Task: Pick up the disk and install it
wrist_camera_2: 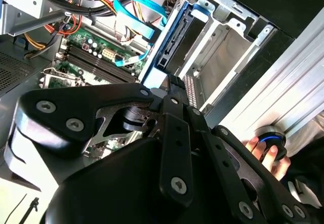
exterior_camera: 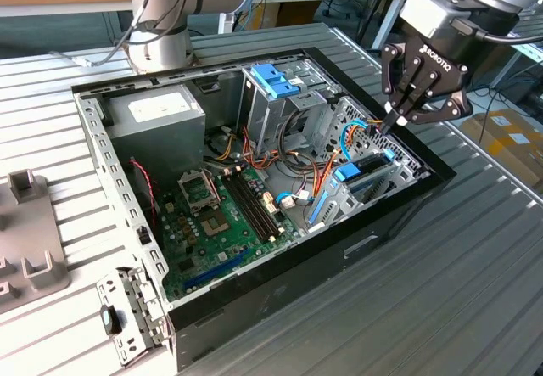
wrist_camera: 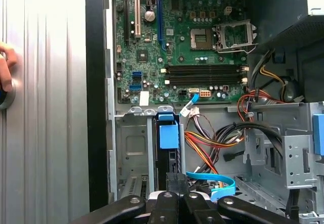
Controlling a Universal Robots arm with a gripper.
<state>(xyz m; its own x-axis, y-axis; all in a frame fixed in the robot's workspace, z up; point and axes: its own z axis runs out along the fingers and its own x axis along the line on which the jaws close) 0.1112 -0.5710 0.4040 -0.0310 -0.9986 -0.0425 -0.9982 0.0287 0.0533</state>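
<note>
The disk (exterior_camera: 366,172) is a dark drive in a bright blue carrier. It stands on edge in a metal bay at the open computer case's (exterior_camera: 399,215) side on the exterior view's right. Both wrist views show the disk (wrist_camera: 168,135) (wrist_camera_2: 174,42) slotted between the bay's walls. My gripper (exterior_camera: 394,123) hangs just above the disk's far end, fingers shut together with nothing between them. Its fingertips (wrist_camera: 174,181) (wrist_camera_2: 172,82) sit a little above the disk's end, not touching it.
Inside the case are the green motherboard (exterior_camera: 225,215), a grey power supply (exterior_camera: 157,117), a tall drive cage with a blue clip (exterior_camera: 273,79), and orange and blue cables (wrist_camera: 210,181). An empty bay (wrist_camera: 130,148) adjoins the disk. A person's hand (wrist_camera_2: 268,150) rests on the table beside the case.
</note>
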